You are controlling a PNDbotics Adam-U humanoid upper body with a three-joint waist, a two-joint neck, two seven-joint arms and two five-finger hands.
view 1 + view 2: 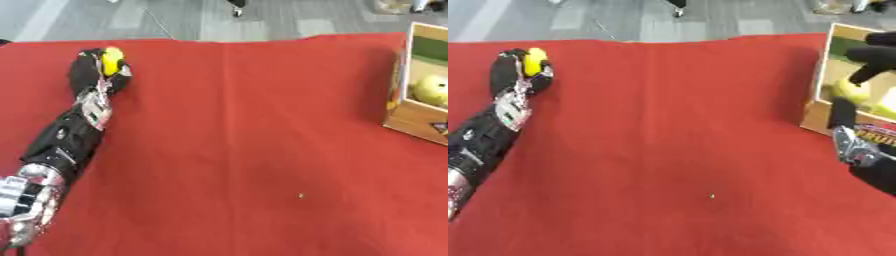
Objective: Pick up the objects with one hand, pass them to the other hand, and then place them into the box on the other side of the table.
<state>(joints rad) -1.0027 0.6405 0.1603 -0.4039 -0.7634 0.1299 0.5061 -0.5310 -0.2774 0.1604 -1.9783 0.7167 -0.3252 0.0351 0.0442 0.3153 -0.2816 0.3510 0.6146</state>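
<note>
curling round a yellow object [111, 59] — left hand [94, 75] fingers [84, 64] wrap it.

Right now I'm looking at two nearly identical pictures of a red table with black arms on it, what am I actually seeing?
Both pictures come from one stereo camera in a humanoid robot's head, looking down. The red table is its workspace. The left hand, far out on the left, is curled round a yellow object. The right hand shows only in the right eye view, over the cardboard box; its fingers are unclear. A yellow-green ball already lies inside the box.
</note>
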